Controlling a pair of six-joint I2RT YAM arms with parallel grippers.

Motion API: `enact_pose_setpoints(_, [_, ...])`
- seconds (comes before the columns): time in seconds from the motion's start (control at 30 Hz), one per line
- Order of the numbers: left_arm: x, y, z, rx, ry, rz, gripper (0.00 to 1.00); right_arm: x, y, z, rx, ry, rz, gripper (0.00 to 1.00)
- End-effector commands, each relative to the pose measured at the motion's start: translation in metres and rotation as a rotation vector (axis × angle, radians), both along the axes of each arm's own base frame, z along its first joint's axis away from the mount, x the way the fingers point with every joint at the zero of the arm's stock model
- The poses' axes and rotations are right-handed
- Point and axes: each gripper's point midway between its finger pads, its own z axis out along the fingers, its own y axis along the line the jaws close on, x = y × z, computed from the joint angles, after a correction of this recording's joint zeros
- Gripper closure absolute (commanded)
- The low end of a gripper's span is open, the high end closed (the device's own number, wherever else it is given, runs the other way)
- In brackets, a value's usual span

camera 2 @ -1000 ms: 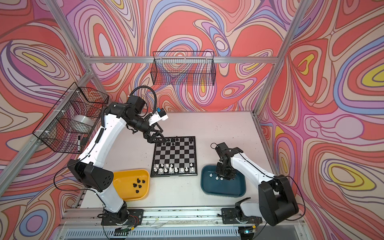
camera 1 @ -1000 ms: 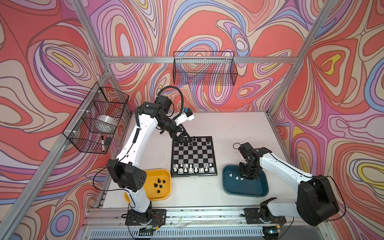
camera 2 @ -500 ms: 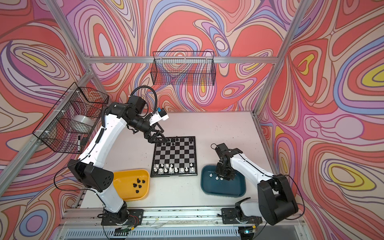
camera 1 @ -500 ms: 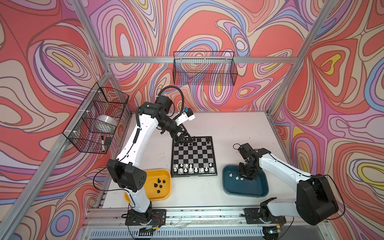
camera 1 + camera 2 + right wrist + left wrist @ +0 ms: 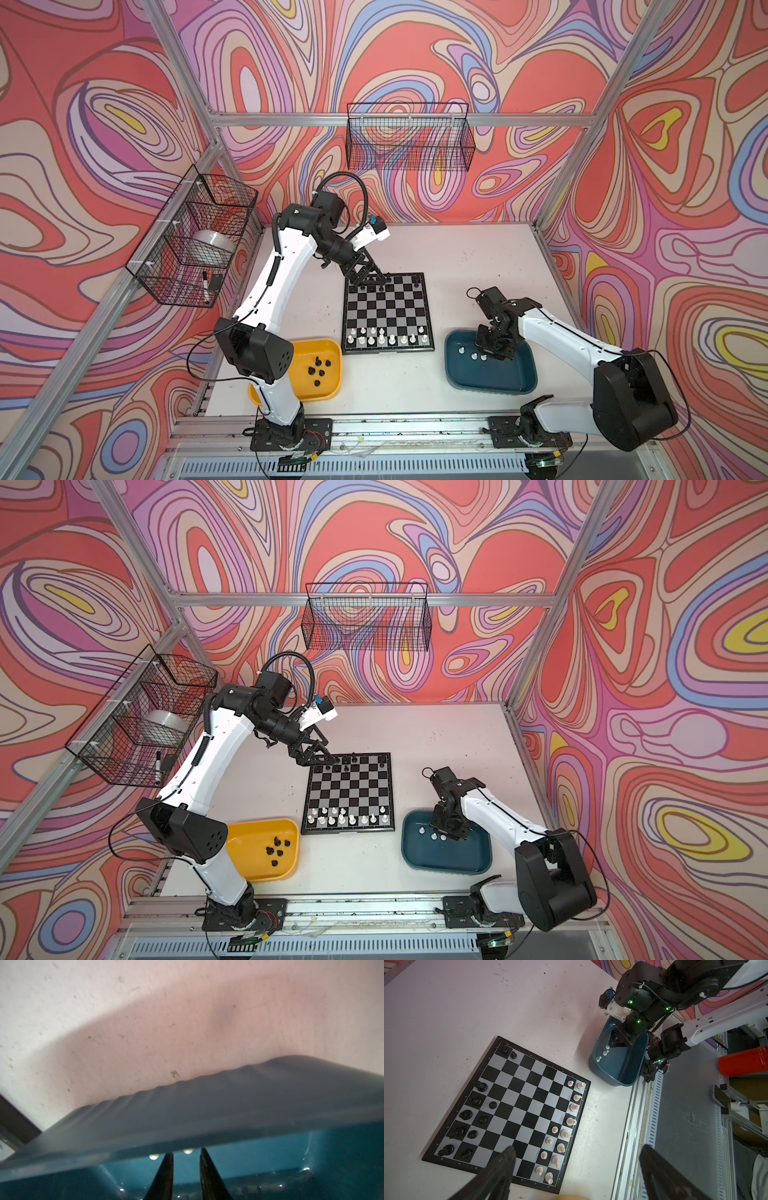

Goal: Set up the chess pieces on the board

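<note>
We start at the right pincer (image 5: pixel 185 1152). Its two black tips are close together with a thin gap between them. It is low inside the teal tray (image 5: pixel 494 380), in the lower right of both top views. One of the white pawns (image 5: pixel 188 1150) shows just past the gap, but we cannot tell if the tips hold it. Three of them sit in the tray beside the pincer. Since a second ago it has hardly moved and stays down in the tray. So we think it is trying to grab a pawn, and no pawn is lifted yet.

The left pincer (image 5: pixel 577 1148) is wide open and holds nothing. It hangs over the upper left corner of the board (image 5: pixel 519 1095) in both top views, almost where it was a second ago. We guess it is free to fetch more.

The board lies in the middle of the table (image 5: pixel 457 257). Black pieces (image 5: pixel 467 1114) stand along its upper edge and white pieces (image 5: pixel 386 338) along its lower edge. Both sides have gaps. A few more black ones wait in the yellow tray (image 5: pixel 328 392), lower left.
</note>
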Motion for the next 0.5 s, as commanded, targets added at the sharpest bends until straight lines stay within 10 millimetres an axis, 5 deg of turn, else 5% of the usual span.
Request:
enact_pose_setpoints(0.0, [-0.0002, -0.0029, 0.0, -0.009, 0.011, -0.01, 0.06, 0.0003, -0.0032, -0.0076, -0.013, 0.001, -0.014, 0.78])
enact_pose_setpoints(0.47, [0.0027, -0.0042, 0.0006, -0.015, 0.01, -0.001, 0.06, -0.0002, -0.0047, -0.0134, -0.025, 0.012, -0.014, 0.81])
